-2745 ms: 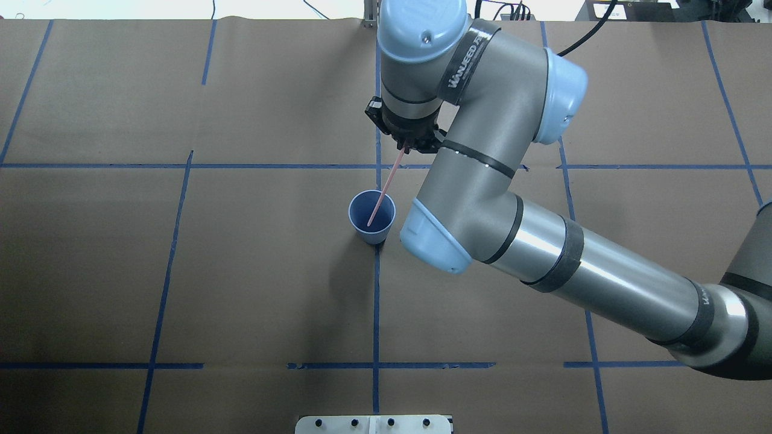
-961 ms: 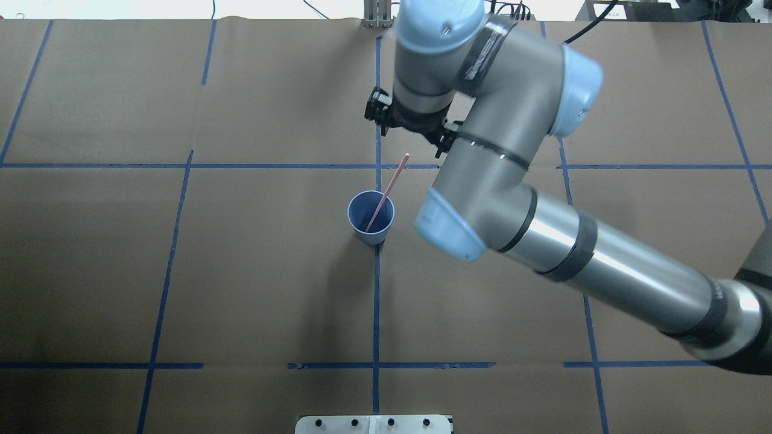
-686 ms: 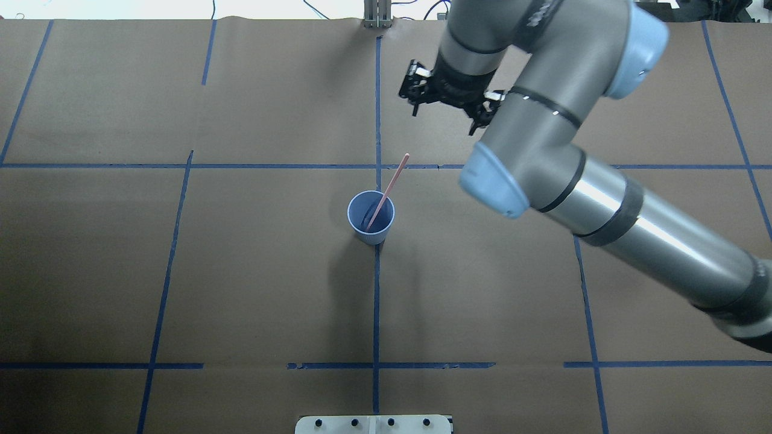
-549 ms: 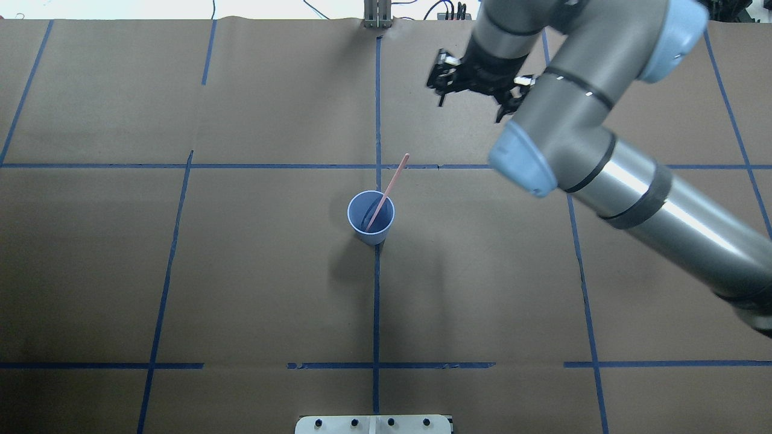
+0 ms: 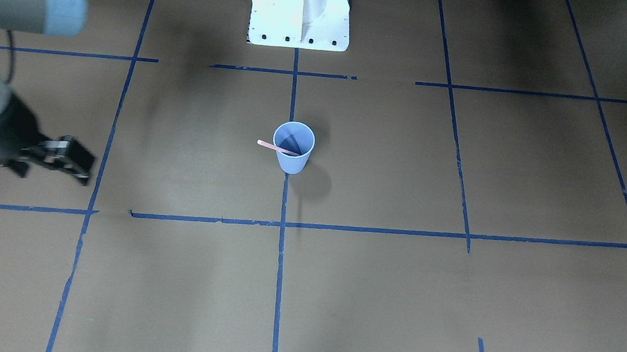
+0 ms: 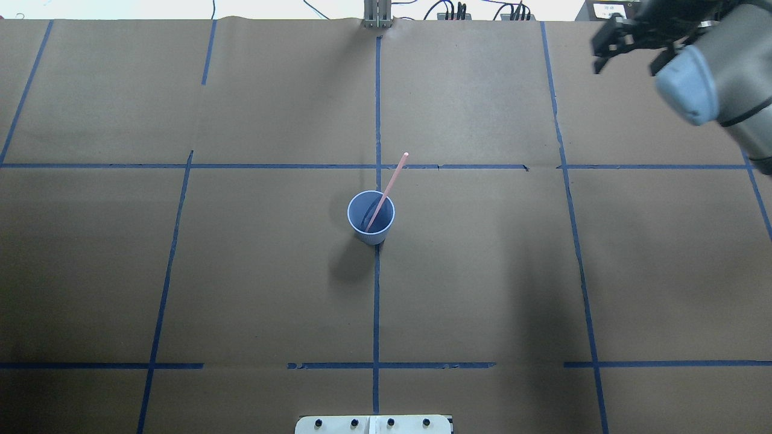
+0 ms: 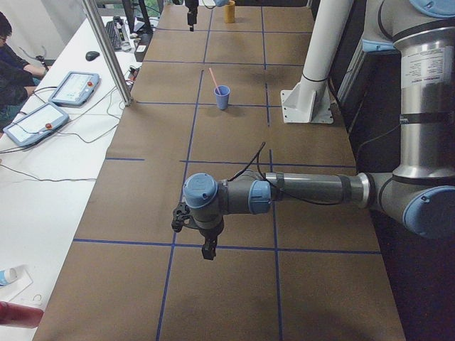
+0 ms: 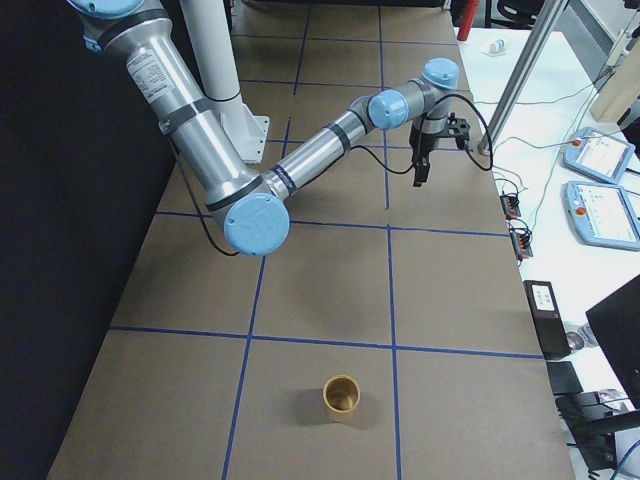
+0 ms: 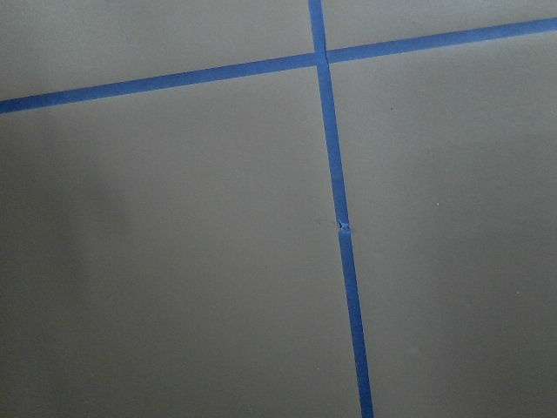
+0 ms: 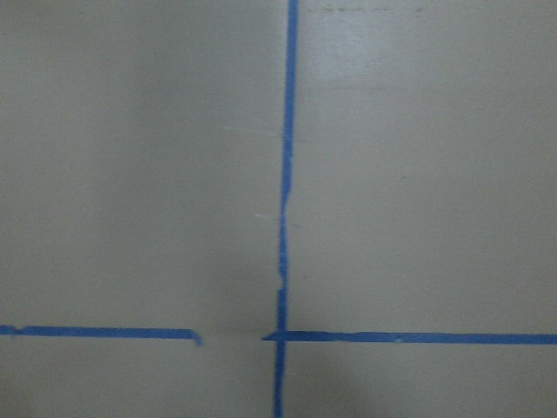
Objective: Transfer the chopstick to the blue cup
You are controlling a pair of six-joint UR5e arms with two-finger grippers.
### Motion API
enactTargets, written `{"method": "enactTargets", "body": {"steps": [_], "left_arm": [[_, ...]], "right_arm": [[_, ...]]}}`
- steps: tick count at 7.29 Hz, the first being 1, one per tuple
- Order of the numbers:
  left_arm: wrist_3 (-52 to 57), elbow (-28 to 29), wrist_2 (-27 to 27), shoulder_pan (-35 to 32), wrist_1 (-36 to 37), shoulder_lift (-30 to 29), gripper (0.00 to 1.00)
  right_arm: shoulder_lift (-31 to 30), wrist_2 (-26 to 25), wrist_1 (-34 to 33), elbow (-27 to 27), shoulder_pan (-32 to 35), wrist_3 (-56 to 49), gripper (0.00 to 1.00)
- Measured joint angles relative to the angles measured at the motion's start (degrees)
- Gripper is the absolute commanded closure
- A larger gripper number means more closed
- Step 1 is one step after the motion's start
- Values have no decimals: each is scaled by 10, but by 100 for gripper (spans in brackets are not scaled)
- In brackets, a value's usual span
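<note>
Blue cup (image 6: 373, 237): upright on the brown-papered table (image 6: 241, 271), standing on a blue tape line. Chopstick (image 6: 391, 181): lower end inside the cup, shaft leaning on its rim, upper end jutting out. Right gripper (image 6: 625, 60): well apart from the cup, fingers spread, holding nothing. Left gripper (image 7: 206, 245): well apart from the cup — whether spread or closed cannot be told.

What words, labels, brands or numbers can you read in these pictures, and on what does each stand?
No text can be read.
On the right arm: lettering, too small to read.
On the white label at the overhead view's top edge: blurred.
On the pendant screens: too small to read.
On the cup and the chopstick: no print seen.
</note>
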Motion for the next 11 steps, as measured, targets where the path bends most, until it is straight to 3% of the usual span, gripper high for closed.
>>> {"method": "enactTargets", "body": {"steps": [5,8,11], "left_arm": [[3,-10,-2,0,-2,0,0],[4,-12,-1,0,-3,0,0],[4,-11,-1,0,-1,0,0]], "right_arm": [[-224,30,5,9,171,-386,0],[-339,28,38,38,209,-423,0],[-371,27,46,45,210,-395,0]]}}
